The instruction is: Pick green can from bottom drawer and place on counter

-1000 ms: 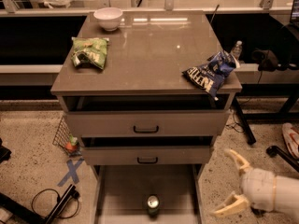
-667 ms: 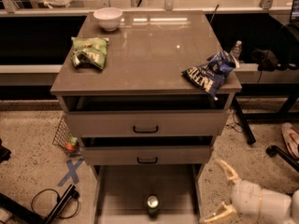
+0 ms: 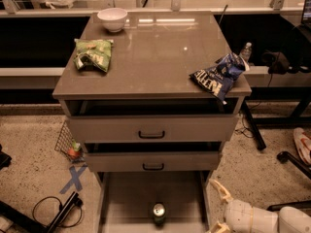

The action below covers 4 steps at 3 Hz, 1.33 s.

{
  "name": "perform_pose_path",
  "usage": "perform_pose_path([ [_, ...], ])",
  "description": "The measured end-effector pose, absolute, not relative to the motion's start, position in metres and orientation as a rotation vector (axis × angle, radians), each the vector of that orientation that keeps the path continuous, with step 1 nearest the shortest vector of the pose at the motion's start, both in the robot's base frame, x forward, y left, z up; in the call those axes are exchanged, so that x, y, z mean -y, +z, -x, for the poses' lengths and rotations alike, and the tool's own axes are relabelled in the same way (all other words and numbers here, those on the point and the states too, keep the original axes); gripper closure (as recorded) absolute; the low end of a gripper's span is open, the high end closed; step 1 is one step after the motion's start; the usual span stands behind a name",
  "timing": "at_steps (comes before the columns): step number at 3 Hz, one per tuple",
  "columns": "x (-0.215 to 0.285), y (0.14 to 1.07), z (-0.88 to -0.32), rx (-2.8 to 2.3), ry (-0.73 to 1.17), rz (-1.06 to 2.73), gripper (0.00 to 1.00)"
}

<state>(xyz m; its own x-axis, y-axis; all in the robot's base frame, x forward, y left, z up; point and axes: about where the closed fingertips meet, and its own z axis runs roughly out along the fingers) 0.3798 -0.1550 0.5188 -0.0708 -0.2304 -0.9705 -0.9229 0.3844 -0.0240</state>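
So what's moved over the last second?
The gripper, open and empty, has dropped lower and leftward, beside the bottom drawer. The green can still stands in it; the green bag, blue bag and bowl on the counter haven't moved.

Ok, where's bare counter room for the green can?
The glossy grey-brown counter is bare across its middle, between the green snack bag and blue snack bag, down to the front edge. Crowded: white bowl at back left. The open gripper hangs low, right of the bottom drawer.
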Motion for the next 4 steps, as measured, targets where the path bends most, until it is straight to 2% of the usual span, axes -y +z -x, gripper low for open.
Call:
perform_pose_path([
  [4,0.115,0.343,-0.454,-1.584,0.816,1.128,0.00],
])
